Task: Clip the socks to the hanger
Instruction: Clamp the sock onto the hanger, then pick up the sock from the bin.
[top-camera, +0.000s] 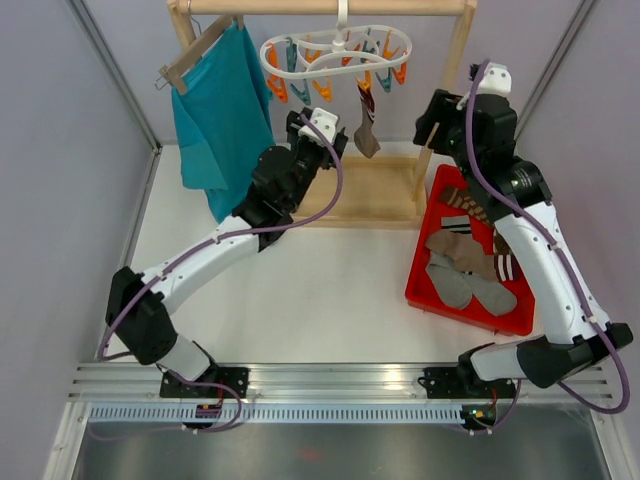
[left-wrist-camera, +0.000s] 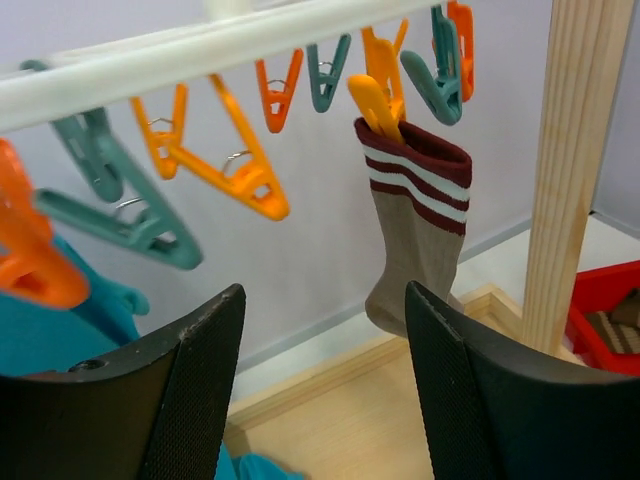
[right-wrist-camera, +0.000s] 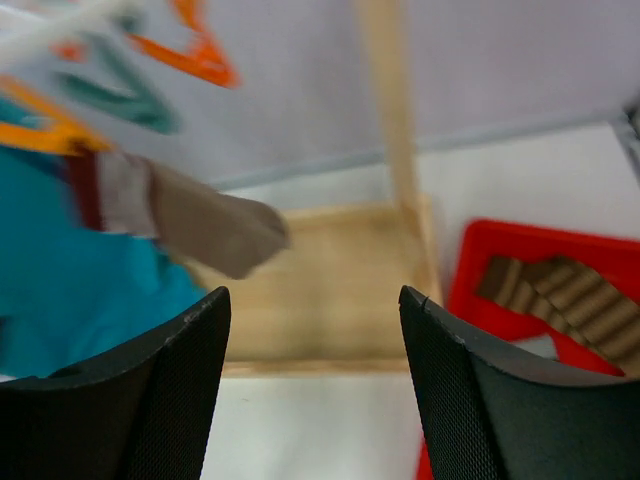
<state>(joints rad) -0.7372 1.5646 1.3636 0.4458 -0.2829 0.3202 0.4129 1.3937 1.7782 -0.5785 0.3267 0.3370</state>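
The white ring hanger (top-camera: 335, 50) hangs from the rack's top bar, orange and teal clips dangling under it. One taupe sock (top-camera: 366, 128) with dark red and white stripes hangs by its cuff from an orange clip (left-wrist-camera: 377, 103); the same sock (left-wrist-camera: 415, 240) shows in the left wrist view and blurred (right-wrist-camera: 190, 220) in the right wrist view. More socks (top-camera: 470, 265) lie in the red bin (top-camera: 425, 270). My left gripper (top-camera: 322, 130) is open just left of the hanging sock, holding nothing. My right gripper (top-camera: 432, 112) is open to its right, empty.
A teal shirt (top-camera: 220, 115) hangs on a wooden hanger at the rack's left. The rack's wooden base (top-camera: 365, 190) and right upright (top-camera: 447, 90) stand between the two grippers. Grey walls close in both sides.
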